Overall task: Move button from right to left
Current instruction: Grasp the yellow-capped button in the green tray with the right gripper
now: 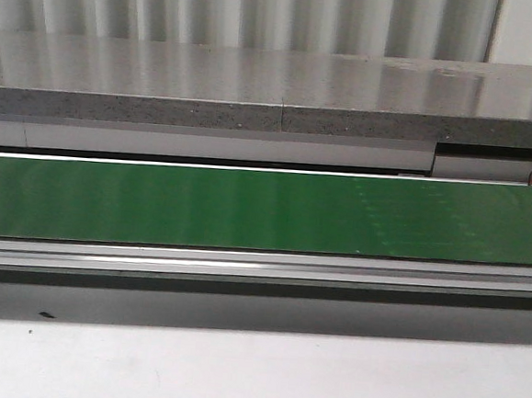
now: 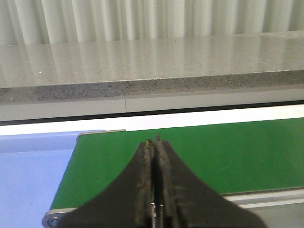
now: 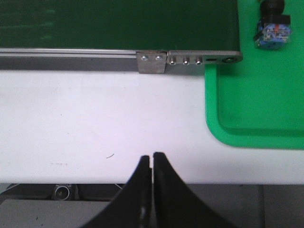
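Note:
The button (image 3: 271, 29) shows only in the right wrist view: a blue-and-clear contact block with a black collar, lying in a bright green tray (image 3: 256, 109); its cap is cut off by the frame edge. My right gripper (image 3: 152, 156) is shut and empty over the white table, well short of the tray and to its side. My left gripper (image 2: 153, 141) is shut and empty above the green conveyor belt (image 2: 228, 156) near its end. Neither gripper shows in the front view.
The green belt (image 1: 265, 208) runs across the front view with a metal rail (image 1: 261, 268) in front and a grey stone ledge (image 1: 275, 89) behind. A blue tray (image 2: 28, 175) lies beside the belt's end. The belt's end bracket (image 3: 190, 59) sits next to the green tray.

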Available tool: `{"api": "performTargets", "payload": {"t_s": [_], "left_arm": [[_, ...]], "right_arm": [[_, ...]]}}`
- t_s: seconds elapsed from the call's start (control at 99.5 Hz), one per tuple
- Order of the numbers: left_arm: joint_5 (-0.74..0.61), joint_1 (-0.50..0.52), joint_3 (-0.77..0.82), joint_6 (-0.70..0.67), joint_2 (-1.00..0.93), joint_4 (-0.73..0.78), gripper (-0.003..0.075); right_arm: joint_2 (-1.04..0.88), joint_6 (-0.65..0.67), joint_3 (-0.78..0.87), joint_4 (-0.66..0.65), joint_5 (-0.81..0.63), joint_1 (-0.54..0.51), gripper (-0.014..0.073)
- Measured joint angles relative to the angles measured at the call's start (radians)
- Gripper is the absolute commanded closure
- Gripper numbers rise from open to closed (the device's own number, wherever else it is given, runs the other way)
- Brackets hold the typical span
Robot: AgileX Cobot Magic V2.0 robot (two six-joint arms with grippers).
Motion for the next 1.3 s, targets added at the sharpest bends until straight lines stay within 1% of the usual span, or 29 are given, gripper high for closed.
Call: {"api": "performTargets", "payload": {"t_s": [0.05,0.07,0.1,0.111,0.161,0.221,0.402,0.522,0.593,0.804,0.944,1.115,1.296], "left_arm": [[0.0,0.0,0.0,0.0,0.0,0.0,0.0741],[0.0,0.0,0.0,0.0,0.0,0.0,0.0741],[0.0,0.0,0.0,0.0,0.0,0.0,0.0741],[0.0,0.0,0.0,0.0,0.0,0.0,0.0741],[0.0,0.0,0.0,0.0,0.0,0.0,0.0741],[0.0,0.0,0.0,0.0,0.0,0.0,0.0741],[0.0,0.0,0.0,0.0,0.0,0.0,0.0741],[0.0,0.0,0.0,0.0,0.0,0.0,0.0741],[0.0,0.0,0.0,0.0,0.0,0.0,0.0741],[0.0,0.0,0.0,0.0,0.0,0.0,0.0741],[0.0,0.0,0.0,0.0,0.0,0.0,0.0741],[0.0,0.0,0.0,0.0,0.0,0.0,0.0741],[0.0,0.0,0.0,0.0,0.0,0.0,0.0741]], "right_arm": [[0.035,0.0,-0.008,0.0,0.002,0.0,0.0333],[0.05,0.0,-0.012,0.0,0.002,0.0,0.026],[0.07,0.0,-0.017,0.0,0.004,0.0,0.0205],[0.08,0.0,-0.019,0.0,0.004,0.0,0.0171],[0.114,0.0,-0.031,0.0,0.007,0.0,0.006],[0.153,0.0,-0.049,0.0,0.012,0.0,0.0008],[0.27,0.005,-0.131,0.0,0.022,-0.002,0.0034],[0.347,0.005,-0.199,-0.006,0.026,-0.038,0.0034],[0.394,0.005,-0.242,-0.015,0.036,-0.076,0.0034],[0.538,0.0,-0.37,-0.029,0.06,-0.254,0.0034],[0.642,-0.005,-0.436,-0.036,0.06,-0.344,0.0034],[0.767,-0.022,-0.492,-0.043,0.043,-0.4,0.0034],[0.889,-0.036,-0.546,-0.043,0.019,-0.411,0.0034]]}}
